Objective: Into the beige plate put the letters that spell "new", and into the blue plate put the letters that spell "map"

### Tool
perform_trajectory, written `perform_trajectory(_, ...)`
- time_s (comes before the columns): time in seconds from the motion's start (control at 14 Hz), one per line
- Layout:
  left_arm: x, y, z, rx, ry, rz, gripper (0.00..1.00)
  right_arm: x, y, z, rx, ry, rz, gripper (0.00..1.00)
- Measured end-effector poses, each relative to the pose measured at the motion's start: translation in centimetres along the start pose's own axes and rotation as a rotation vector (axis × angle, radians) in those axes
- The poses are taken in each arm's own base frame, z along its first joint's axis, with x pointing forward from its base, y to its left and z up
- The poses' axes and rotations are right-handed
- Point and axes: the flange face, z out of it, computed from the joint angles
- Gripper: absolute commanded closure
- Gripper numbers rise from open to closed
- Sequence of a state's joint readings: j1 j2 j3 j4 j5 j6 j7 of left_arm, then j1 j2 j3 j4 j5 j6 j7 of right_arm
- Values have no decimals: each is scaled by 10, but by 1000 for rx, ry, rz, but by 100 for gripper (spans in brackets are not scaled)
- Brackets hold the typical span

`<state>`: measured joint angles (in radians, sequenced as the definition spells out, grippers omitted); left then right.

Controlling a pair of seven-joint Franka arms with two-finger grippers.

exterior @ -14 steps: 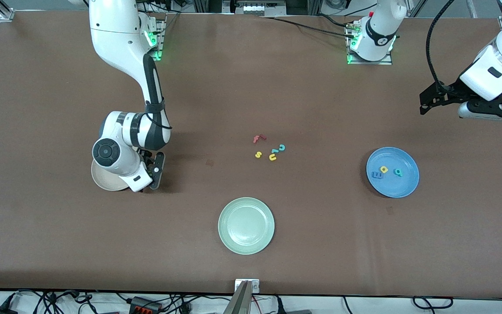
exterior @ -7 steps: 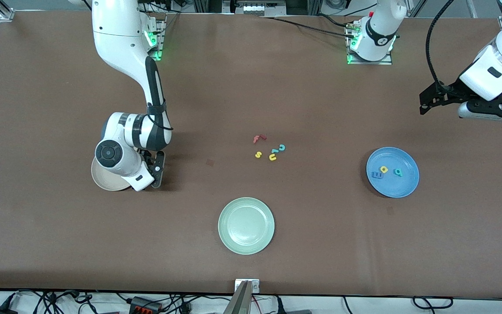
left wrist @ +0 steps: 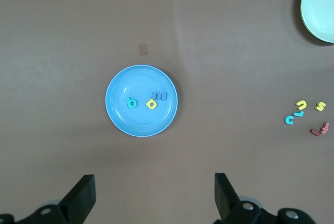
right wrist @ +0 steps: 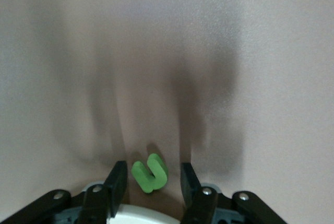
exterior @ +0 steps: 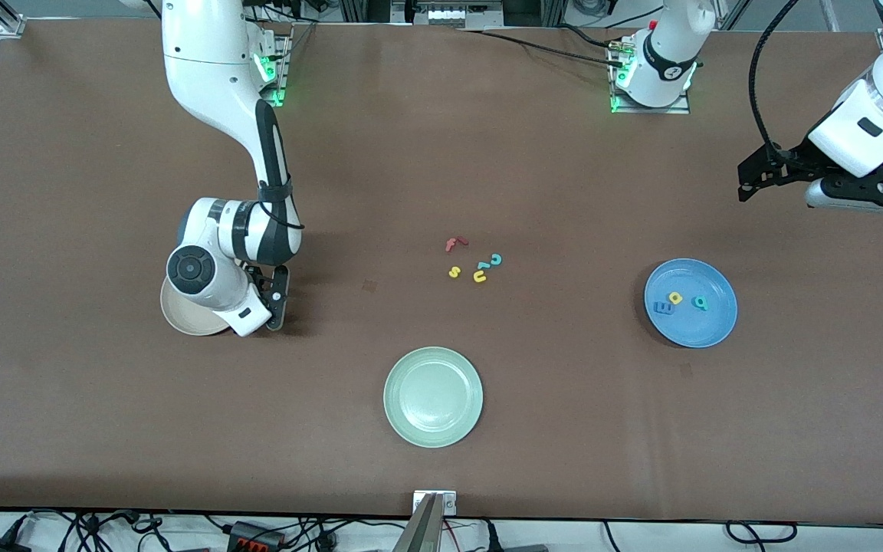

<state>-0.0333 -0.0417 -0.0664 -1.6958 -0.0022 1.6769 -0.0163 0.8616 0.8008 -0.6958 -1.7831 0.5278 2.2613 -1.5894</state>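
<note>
Green foam n/u letter (right wrist: pixel 150 172): we find it between the right gripper (right wrist: pixel 150 182) jaws, which stand partly apart beside it, not touching, low by the round cream-beige plate (exterior: pixel 181 320). Bright blue round plate (exterior: pixel 691 303), at the left arm's end of the brown surface (exterior: pixel 564 192): holds the blue m (exterior: pixel 663 307), yellow a/p (exterior: pixel 675 297) and teal p/a (exterior: pixel 700 303). Left gripper (left wrist: pixel 154 198): we log it waiting high above that plate, jaws spread wide, empty.

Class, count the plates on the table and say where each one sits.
3: the beige plate under the right arm, partly hidden; the pale green plate nearest the front camera; the blue plate toward the left arm's end.
</note>
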Motion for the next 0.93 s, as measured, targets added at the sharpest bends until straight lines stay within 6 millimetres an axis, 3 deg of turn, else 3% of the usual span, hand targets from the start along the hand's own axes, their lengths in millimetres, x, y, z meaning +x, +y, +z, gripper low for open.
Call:
perform_trajectory(0.5,0,0,0,0,0,0,0,2,2,-1,-30,-7,-10,73)
perform_trajectory(0.93,0,0,0,0,0,0,0,15,7,-5,-56,-5,-29,74)
